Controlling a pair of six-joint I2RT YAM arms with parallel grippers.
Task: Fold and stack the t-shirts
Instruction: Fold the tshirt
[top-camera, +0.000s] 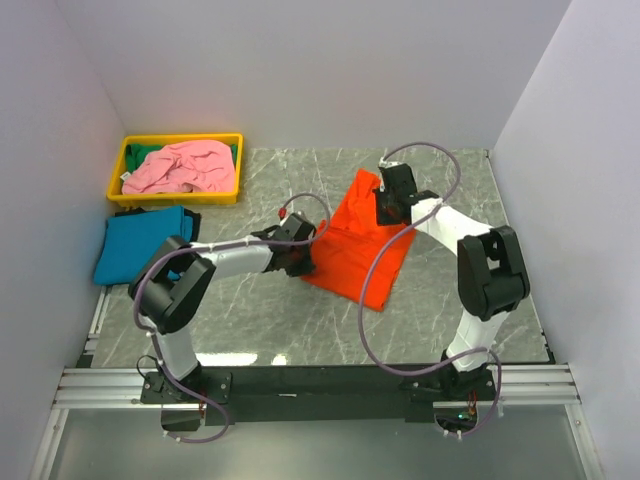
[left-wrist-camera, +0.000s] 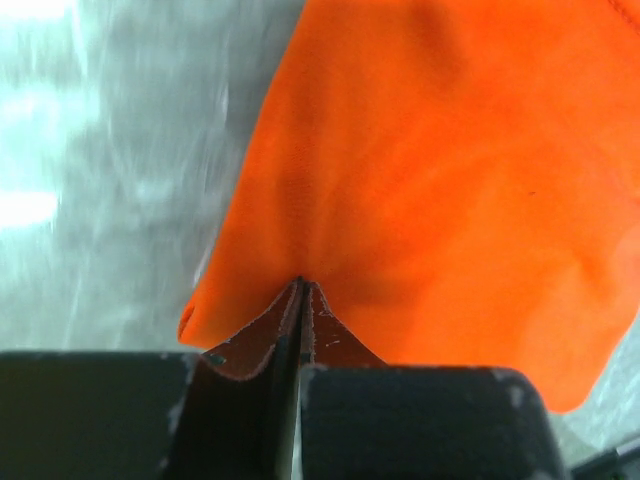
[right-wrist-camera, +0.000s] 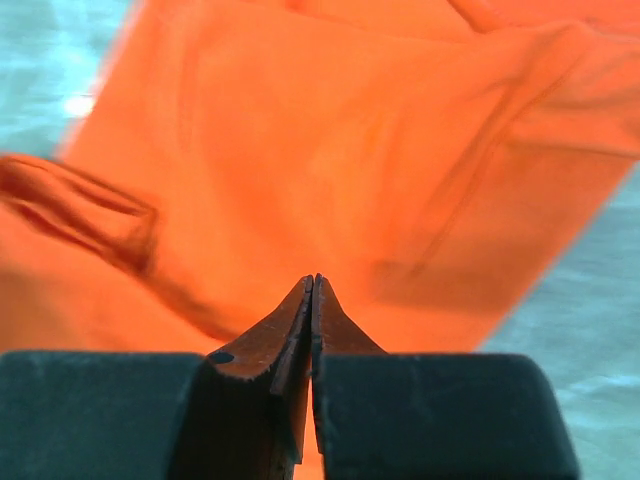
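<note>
The bright orange t-shirt (top-camera: 360, 245) lies partly folded in the middle of the table. My left gripper (top-camera: 303, 262) is shut on its near-left edge; in the left wrist view the cloth (left-wrist-camera: 440, 170) puckers at the closed tips (left-wrist-camera: 301, 285). My right gripper (top-camera: 386, 213) is shut and empty above its far part; in the right wrist view the orange cloth (right-wrist-camera: 340, 150) fills the frame beyond the closed tips (right-wrist-camera: 314, 280). The teal blue t-shirt (top-camera: 140, 245) lies folded at the left. The pale pink t-shirt (top-camera: 185, 165) lies crumpled in the yellow tray.
The yellow tray (top-camera: 175, 196) stands at the far left, with a bit of green cloth (top-camera: 150, 152) under the pink shirt. White walls enclose the marble table (top-camera: 250, 320) on three sides. Cables loop over both arms.
</note>
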